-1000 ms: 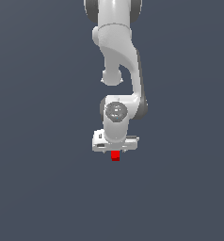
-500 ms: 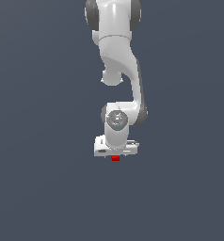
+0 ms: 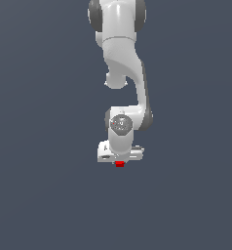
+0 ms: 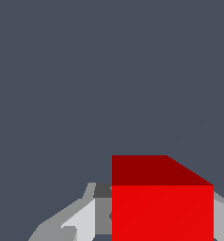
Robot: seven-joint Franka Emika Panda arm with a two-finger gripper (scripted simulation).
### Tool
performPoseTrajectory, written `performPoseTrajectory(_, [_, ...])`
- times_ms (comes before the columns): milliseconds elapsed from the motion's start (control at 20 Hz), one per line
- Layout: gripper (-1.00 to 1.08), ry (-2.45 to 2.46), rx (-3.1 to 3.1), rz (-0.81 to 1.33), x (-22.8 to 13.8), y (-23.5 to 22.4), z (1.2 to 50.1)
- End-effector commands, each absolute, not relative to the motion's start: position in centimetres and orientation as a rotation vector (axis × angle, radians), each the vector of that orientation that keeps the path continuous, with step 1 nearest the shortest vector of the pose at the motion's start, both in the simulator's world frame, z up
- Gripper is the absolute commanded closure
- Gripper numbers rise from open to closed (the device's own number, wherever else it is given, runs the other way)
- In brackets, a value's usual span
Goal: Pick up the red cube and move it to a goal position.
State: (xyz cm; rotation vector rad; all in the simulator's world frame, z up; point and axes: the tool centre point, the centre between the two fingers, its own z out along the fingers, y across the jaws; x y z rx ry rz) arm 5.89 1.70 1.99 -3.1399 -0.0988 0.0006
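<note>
While the plain grey-blue background [image 3: 45, 146] fills most of both frames, we see the white Panda arm [image 3: 122, 53] dropping from the top centre of the exterior view. Its upper links run down, bend toward the exterior view's right, then curl back to a round wrist joint [image 3: 121, 124] near the middle of the frame. Below that sits the broad white hand, and the gripper [image 3: 120, 163] points straight down just under the frame's centre.

Only a thin strip of the red cube [image 3: 119, 164] shows there, peeking out beneath the hand, narrower than the hand itself.

In the wrist view the red cube [image 4: 162, 212] is far larger, filling the lower right of the frame, with a bright face and a darker face above it. Grey-white finger parts [image 4: 85, 216] flank it on either side, touching it, so we read the gripper [image 4: 162, 230] as pinching the cube. We can find no writing or labels that are readable.
</note>
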Motion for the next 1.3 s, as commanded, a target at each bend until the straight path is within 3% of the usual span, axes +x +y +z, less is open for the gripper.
performPoseTrajectory(0, [1.08,-0.099,-3.14,0.0,5.9,1.7,2.0])
performPoseTrajectory(650, [1.08,-0.099,-3.14,0.0,5.0,2.3,6.3])
performPoseTrajectory(1250, [1.08,-0.099,-3.14,0.0,2.5,4.1,18.6])
